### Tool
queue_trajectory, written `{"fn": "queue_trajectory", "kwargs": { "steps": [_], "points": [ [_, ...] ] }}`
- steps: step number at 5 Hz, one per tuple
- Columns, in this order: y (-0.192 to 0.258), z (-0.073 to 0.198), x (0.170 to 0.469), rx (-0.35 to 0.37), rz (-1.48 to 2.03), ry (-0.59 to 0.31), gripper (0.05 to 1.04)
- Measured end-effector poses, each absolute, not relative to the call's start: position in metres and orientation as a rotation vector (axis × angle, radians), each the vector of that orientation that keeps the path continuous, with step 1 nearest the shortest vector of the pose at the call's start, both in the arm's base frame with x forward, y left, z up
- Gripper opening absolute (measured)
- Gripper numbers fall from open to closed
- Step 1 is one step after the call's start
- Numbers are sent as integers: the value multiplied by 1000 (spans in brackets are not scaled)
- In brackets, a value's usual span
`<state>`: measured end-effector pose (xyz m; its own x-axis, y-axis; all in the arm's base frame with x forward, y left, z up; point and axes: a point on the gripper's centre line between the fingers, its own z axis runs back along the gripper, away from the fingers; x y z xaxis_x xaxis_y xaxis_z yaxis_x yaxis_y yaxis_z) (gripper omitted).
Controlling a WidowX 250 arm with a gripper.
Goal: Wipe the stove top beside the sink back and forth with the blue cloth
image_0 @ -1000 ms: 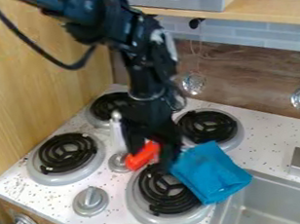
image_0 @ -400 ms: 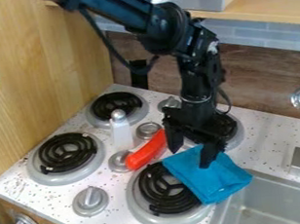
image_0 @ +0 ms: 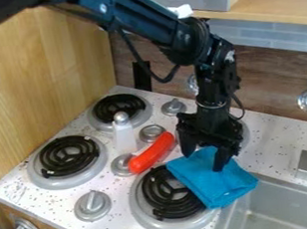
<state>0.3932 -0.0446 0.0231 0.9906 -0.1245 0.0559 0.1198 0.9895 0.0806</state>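
Fingers (image_0: 222, 158) spread, astride the upper part of the blue cloth (image_0: 216, 181); red sausage-shaped object (image_0: 152, 153) beside them; black coil (image_0: 163, 191) below, partly under cloth; step judged: grasp alignment; next calls for closing on fabric, clear of coil.

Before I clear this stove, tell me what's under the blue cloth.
The blue cloth lies over part of the nearest burner and the stovetop beside it, reaching the sink. Anything else beneath is covered and can't be seen.
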Motion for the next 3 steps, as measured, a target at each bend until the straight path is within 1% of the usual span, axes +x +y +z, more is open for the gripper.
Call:
{"fn": "queue_trajectory", "kwargs": {
  "steps": [1, 2, 3],
  "points": [
    [-44, 16, 394, 82, -116, -62, 955],
    [-39, 4, 383, 97, -86, -46, 679],
    [-44, 2, 369, 101, -77, -50, 428]
  ]
}}
